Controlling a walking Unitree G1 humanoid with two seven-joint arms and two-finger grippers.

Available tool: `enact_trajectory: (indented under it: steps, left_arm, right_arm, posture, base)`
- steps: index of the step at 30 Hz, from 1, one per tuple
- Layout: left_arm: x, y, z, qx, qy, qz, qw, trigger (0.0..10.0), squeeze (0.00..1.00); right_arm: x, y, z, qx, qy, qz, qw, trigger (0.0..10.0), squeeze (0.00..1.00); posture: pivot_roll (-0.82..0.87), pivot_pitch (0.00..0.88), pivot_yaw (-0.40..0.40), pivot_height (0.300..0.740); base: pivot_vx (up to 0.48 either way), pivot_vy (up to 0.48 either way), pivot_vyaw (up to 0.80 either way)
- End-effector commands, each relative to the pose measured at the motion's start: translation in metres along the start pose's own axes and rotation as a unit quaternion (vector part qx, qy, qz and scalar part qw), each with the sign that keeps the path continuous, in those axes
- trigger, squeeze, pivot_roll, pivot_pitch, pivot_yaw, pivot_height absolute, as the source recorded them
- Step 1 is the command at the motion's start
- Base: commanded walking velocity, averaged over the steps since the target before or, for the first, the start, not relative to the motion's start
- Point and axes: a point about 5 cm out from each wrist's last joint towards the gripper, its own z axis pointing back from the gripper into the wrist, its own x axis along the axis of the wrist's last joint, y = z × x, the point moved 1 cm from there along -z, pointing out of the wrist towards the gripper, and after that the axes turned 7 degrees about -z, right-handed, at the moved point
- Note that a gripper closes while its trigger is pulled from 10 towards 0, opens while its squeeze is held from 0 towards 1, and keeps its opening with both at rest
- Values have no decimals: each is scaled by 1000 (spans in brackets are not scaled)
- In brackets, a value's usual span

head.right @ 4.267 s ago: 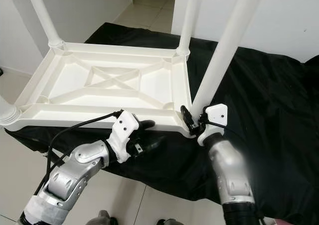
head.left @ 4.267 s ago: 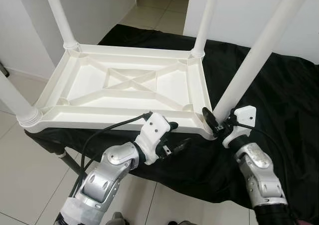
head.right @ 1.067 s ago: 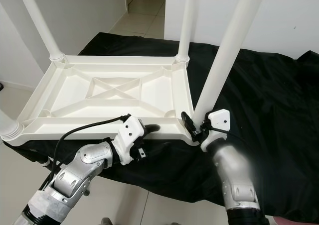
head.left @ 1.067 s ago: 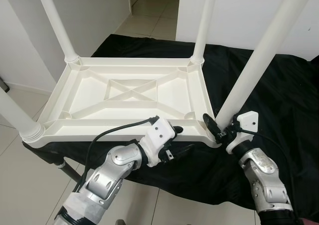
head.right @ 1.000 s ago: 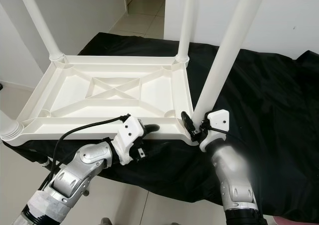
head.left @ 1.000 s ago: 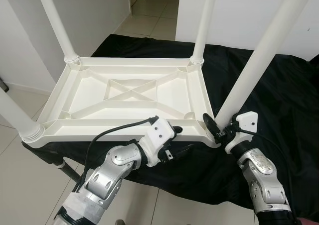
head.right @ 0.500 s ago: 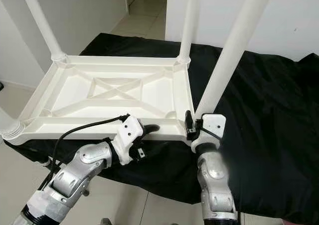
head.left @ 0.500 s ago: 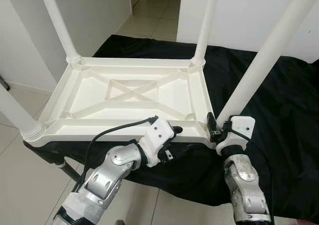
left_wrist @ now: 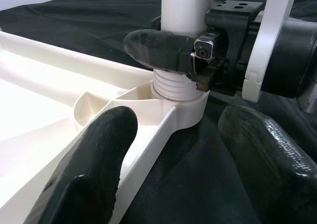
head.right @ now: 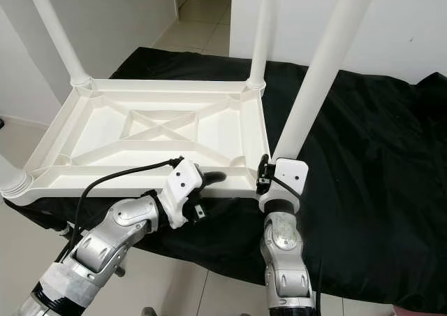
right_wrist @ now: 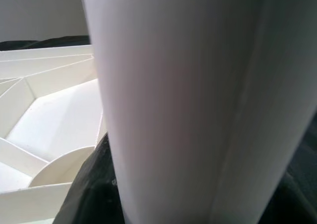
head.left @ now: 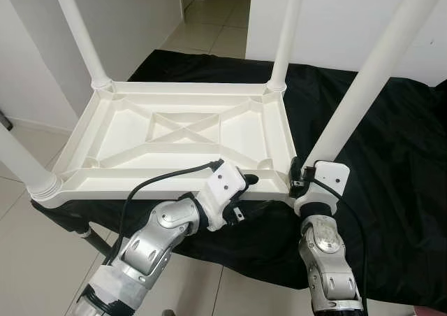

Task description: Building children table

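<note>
The right gripper [left_wrist: 198, 60] is clamped round the near-right leg [head.left: 363, 85] at its threaded base; the left gripper [head.left: 244, 194] is spread over the upturned tabletop's [head.left: 174, 131] near rim — cross-threading is risked if the leg is tilted.

A black cloth [head.left: 391, 155] is covering the surface, draping over its near edge and wrinkling toward the right. A white plastic children's table [head.left: 181, 131] is lying upside down directly on the cloth, taking up the left and middle, its legs pointing upward. A dark metal leg [head.left: 94, 235] of the surface is showing below the near left corner, above the tiled floor [head.left: 35, 260].
</note>
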Motion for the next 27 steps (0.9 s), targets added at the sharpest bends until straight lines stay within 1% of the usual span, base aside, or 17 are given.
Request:
enact_trajectory:
  steps: [1, 2, 6, 8, 11, 12, 13, 14, 15, 17, 18, 19, 21, 22, 23, 25, 27]
  left_arm:
    - [-2, -4, 1, -43, 0, 0, 999, 10000, 0]
    - [-3, -4, 1, -42, 2, -3, 999, 10000, 0]
    - [-3, -4, 1, -41, 4, -4, 999, 10000, 0]
    - [-3, -4, 0, -42, 3, -6, 999, 10000, 0]
    - [-2, -4, 0, -43, 2, -7, 999, 10000, 0]
    - [-2, -4, 0, -42, 2, -10, 999, 10000, 0]
    - [-2, -4, 0, -41, 3, -11, 999, 10000, 0]
    - [-2, -3, 0, -39, 3, -12, 999, 10000, 0]
    - [-2, -3, 0, -39, 3, -12, 999, 10000, 0]
    - [-2, -3, 0, -37, 3, -12, 999, 10000, 0]
    - [-3, -5, 1, -41, 5, -11, 999, 10000, 0]
    - [-3, -5, 1, -41, 5, -11, 999, 10000, 0]
    - [-4, -8, 2, -52, 7, -10, 999, 10000, 0]
    - [-4, -8, 2, -52, 7, -10, 999, 10000, 0]
    - [-4, -10, 2, -59, 7, -11, 998, 10000, 0]
    - [-4, -11, 3, -67, 9, -10, 998, 10000, 0]
    - [-5, -12, 4, -71, 10, -8, 997, 10000, 0]
  right_arm:
    - [-10, 5, 5, -12, 23, -37, 999, 10000, 510]
    - [-7, 4, 4, -7, 16, -37, 999, 10000, 1000]
    - [-3, 3, 2, 1, 8, -36, 999, 10000, 1000]
    - [1, 0, 1, 25, -3, -32, 999, 10000, 1000]
    - [2, -2, 1, 34, -7, -32, 999, 10000, 1000]
    - [1, -3, 2, 52, -3, -28, 998, 10000, 851]
    - [0, -4, 3, 64, 0, -25, 998, 10000, 0]
    - [-1, -5, 4, 83, 3, -25, 996, 10000, 0]
    - [-1, -5, 4, 83, 3, -25, 996, 10000, 0]
    - [-1, -7, 5, 101, 6, -27, 994, 10000, 0]
    - [-1, -10, 4, 116, 5, -30, 993, 10000, 0]
    - [-1, -10, 4, 116, 5, -30, 993, 10000, 0]
    - [0, -12, 0, 153, 5, -27, 988, 10000, 0]
    - [0, -12, 0, 153, 5, -27, 988, 10000, 0]
    - [0, -13, -2, 182, 7, -21, 983, 10000, 0]
    - [2, -14, -6, 220, 6, -17, 975, 10000, 0]
    - [4, -14, -10, 242, 7, -12, 970, 10000, 0]
  posture:
    - [-76, 86, 37, 740]
    - [-73, 85, 35, 740]
    - [-71, 85, 32, 740]
    - [-67, 84, 28, 740]
    - [-67, 84, 28, 740]
    - [-63, 83, 22, 740]
    - [-63, 83, 22, 740]
    - [-62, 83, 21, 740]
    - [-62, 83, 21, 740]
    - [-62, 83, 21, 740]
    - [-59, 83, 18, 740]
    - [-59, 83, 18, 740]
    - [-57, 82, 17, 740]
    - [-57, 82, 17, 740]
    - [-56, 83, 18, 740]
    - [-55, 82, 19, 740]
    - [-53, 81, 19, 740]
  base:
    - [0, 0, 0]
    - [0, 0, 0]
    - [0, 0, 0]
    - [0, 0, 0]
    - [0, 0, 0]
    - [0, 0, 0]
    - [0, 0, 0]
    - [0, 0, 0]
    - [0, 0, 0]
    - [0, 0, 0]
    - [0, 0, 0]
    - [0, 0, 0]
    - [0, 0, 0]
    - [0, 0, 0]
    - [0, 0, 0]
    - [0, 0, 0]
    - [0, 0, 0]
